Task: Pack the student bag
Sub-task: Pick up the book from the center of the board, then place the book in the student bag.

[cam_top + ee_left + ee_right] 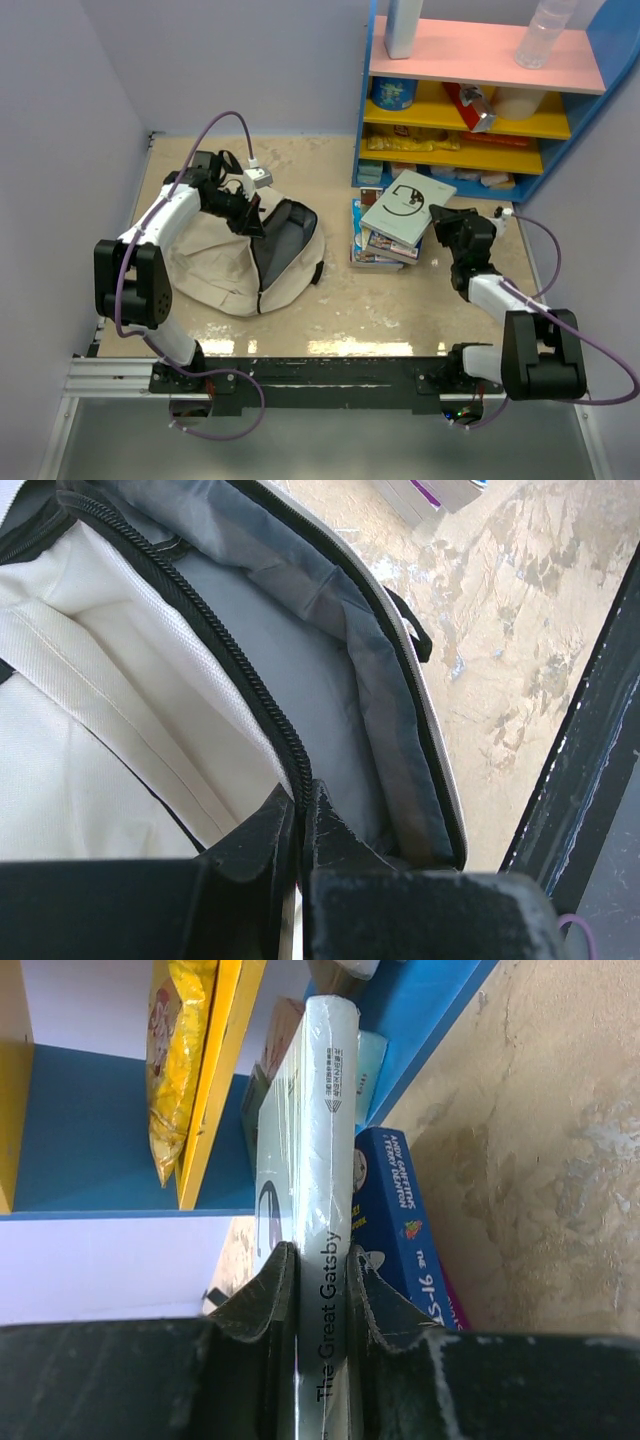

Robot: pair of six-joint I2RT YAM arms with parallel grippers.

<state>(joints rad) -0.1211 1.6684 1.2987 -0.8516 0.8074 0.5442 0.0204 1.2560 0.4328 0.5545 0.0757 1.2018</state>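
The beige student bag (225, 265) lies at the left of the table, its mouth open toward the right, grey lining (290, 650) showing. My left gripper (248, 215) is shut on the bag's black zipper edge (240, 670) at the upper rim and holds it up. A pale green book, "The Great Gatsby" (407, 204), is tilted above a stack of books (378, 248). My right gripper (442, 222) is shut on that book's spine (325, 1260). A blue book (400, 1220) lies just under it.
A blue shelf unit (480, 90) with yellow and pink shelves stands at the back right, holding snacks, a can and bottles. Purple walls close in the left and back. The black rail (320, 370) runs along the near edge.
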